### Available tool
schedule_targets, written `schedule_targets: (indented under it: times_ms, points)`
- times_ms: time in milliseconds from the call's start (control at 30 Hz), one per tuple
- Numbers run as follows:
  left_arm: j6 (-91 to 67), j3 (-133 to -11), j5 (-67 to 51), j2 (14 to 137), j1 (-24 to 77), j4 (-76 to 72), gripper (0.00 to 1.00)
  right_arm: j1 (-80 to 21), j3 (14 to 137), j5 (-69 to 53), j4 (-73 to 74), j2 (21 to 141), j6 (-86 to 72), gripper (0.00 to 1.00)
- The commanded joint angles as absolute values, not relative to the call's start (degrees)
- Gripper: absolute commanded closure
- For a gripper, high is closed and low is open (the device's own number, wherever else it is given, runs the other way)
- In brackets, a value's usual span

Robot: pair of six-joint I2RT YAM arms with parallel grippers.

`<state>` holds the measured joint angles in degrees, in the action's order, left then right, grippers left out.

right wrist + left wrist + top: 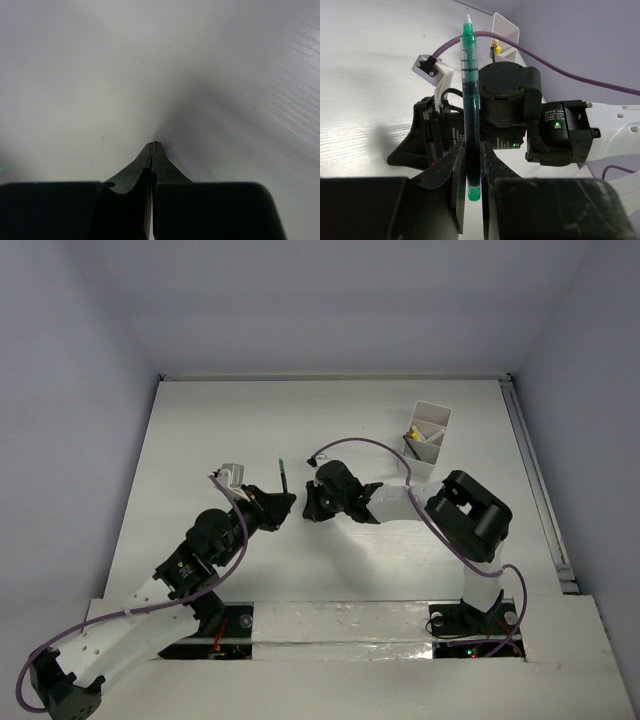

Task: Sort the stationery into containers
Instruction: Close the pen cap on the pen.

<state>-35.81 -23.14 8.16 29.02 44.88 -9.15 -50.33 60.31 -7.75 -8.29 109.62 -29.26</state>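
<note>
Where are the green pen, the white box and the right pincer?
green pen (470, 100), left wrist view, middle of barrel
white box (425, 464), top view, near wall
right pincer (153, 145), right wrist view, between the shut fingertips

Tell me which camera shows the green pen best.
The left wrist view: the green pen fills the frame, clamped in the left gripper, its white tip pointing away. The top external view shows it only as a thin green sliver beyond that gripper. The right wrist view shows none of it.
</note>
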Motion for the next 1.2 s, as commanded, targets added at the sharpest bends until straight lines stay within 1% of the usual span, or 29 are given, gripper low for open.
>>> schedule_targets:
  times_ms: [0, 67, 267, 400, 467, 500, 567, 800, 933, 1067, 1167]
  points:
    - [-35.2, -22.5, 8.1, 29.4, 44.6, -11.8, 1.00, -50.6, 63.7, -2.3, -12.9, 110.6, -32.0, 0.98]
    - [-35.3, -22.3, 8.1, 29.6, 44.6, -12.0, 1.00, -50.6, 64.8, 2.3, -13.3, 111.7, -33.1, 0.98]
    - [-35.3, -22.1, 8.3, 30.0, 44.6, -12.1, 1.00, -50.1, 67.1, 2.6, -13.8, 111.8, -33.7, 0.98]
    - [-35.1, -22.3, 8.3, 30.4, 44.0, -12.3, 1.00, -50.1, 67.8, 0.4, -12.2, 108.9, -30.9, 0.88]
    - [-34.9, -22.5, 8.3, 30.6, 44.0, -12.3, 1.00, -50.1, 68.1, 0.4, -10.1, 107.4, -27.3, 0.61]
    - [-34.8, -22.8, 8.5, 30.6, 44.0, -12.3, 1.00, -50.1, 68.4, 0.4, -7.1, 106.2, -26.1, 0.45]
    - [-34.5, -23.1, 8.8, 30.5, 44.0, -12.1, 1.00, -50.1, 68.2, 0.9, -4.7, 104.9, -23.0, 0.39]
    - [-33.5, -27.4, 9.7, 27.5, 43.5, -11.8, 1.00, -50.1, 69.5, -2.8, 6.4, 104.3, -13.6, 0.40]
    - [-33.0, -28.4, 9.4, 28.7, 43.5, -10.7, 1.00, -50.1, 74.3, -7.5, 12.0, 107.6, -7.7, 0.40]
    - [-33.8, -27.5, 8.9, 28.5, 43.5, -10.7, 1.00, -50.1, 77.8, -7.6, 15.0, 111.0, -5.5, 0.40]
    - [-33.8, -27.2, 9.4, 27.6, 43.5, -10.0, 1.00, -50.1, 80.0, -8.3, 17.1, 113.2, -4.8, 0.42]
